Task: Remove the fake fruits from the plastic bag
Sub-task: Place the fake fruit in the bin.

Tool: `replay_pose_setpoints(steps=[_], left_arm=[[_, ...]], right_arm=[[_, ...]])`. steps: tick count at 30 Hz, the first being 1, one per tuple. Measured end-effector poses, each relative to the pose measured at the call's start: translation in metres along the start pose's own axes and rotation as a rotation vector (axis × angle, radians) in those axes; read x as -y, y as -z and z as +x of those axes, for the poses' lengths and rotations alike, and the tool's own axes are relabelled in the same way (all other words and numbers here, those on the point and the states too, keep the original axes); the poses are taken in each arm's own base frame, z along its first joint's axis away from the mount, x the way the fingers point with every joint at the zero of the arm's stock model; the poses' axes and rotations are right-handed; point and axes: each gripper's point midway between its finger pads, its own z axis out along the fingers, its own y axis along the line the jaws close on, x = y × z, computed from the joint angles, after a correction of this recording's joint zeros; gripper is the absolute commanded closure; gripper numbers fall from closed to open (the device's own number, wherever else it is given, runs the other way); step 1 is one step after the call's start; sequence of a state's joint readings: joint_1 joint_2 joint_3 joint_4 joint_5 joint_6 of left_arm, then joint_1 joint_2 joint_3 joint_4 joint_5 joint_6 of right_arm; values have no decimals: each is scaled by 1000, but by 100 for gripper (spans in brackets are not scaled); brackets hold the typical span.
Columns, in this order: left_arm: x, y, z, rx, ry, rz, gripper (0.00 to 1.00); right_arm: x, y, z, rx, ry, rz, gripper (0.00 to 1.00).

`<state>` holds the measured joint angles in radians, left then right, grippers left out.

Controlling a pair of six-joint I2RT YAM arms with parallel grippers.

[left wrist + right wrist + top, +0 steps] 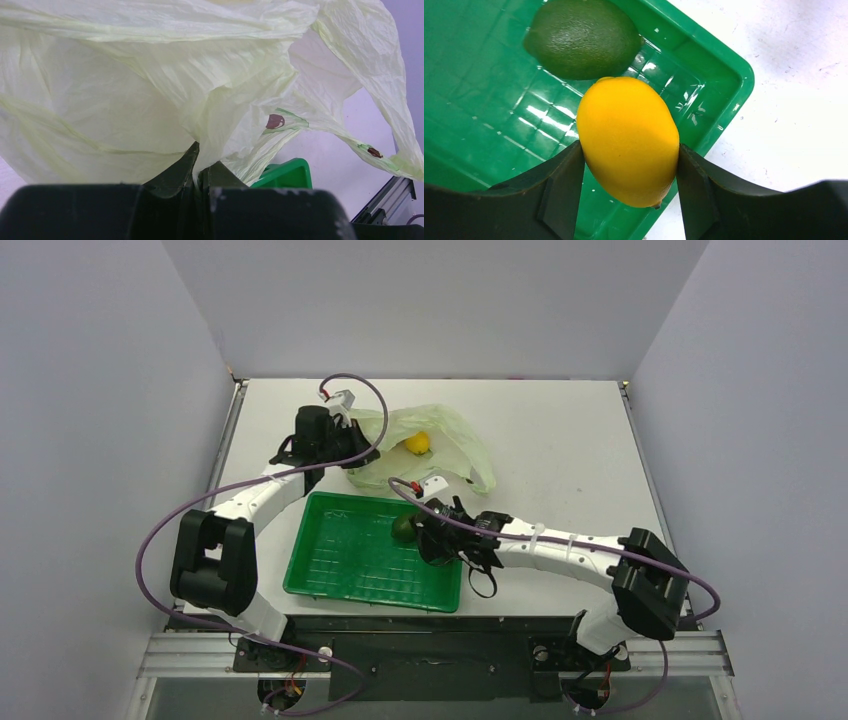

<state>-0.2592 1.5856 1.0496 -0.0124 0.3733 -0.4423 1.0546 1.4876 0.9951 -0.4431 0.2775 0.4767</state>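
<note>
The right pincer (628, 150) is clamped on the yellow lemon (626, 140), directly above the tray (731, 62), near its right side; the dark green fruit (583, 37) lies beyond its tips. The left pincer (200, 172) pinches the plastic bag (125, 90). Release here risks the lemon striking the rim and rolling onto the bench (799, 100).

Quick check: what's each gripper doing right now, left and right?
Left gripper: closed, pinching a fold of the plastic bag.
Right gripper: closed on a yellow-orange fruit, over the green tray.
</note>
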Motion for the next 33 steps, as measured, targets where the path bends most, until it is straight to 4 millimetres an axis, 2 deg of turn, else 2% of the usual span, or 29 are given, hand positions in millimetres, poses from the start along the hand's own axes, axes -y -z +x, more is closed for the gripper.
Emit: replay_pose_setpoints(steps=[5,9,12,19,23,25,28,33], left_arm=[[1,1,4,-15,-8,-4,100],[4,4,3,-12,-17,1,100],[6,6,1,-6,-24,4,100],[7,8,0,-4,-27,5,100],[9,8,0,-2,-29,7,100],[10,10,-1,2,-32,10,100],[15,14,-5,16,-45,18,100],[21,19,-13,42,-58,38,100]], right_arm=[[2,-17,12,-46,25,45,49],[1,-22,16,-57,37,56,39],[-1,-20,14,-50,42,53,33],[-7,-11,5,-14,54,31,30],[-10,3,-15,47,33,10,30],[-11,11,-29,86,20,1,36],[-14,21,-59,161,-1,-11,53],[-10,24,-107,279,-78,-17,58]])
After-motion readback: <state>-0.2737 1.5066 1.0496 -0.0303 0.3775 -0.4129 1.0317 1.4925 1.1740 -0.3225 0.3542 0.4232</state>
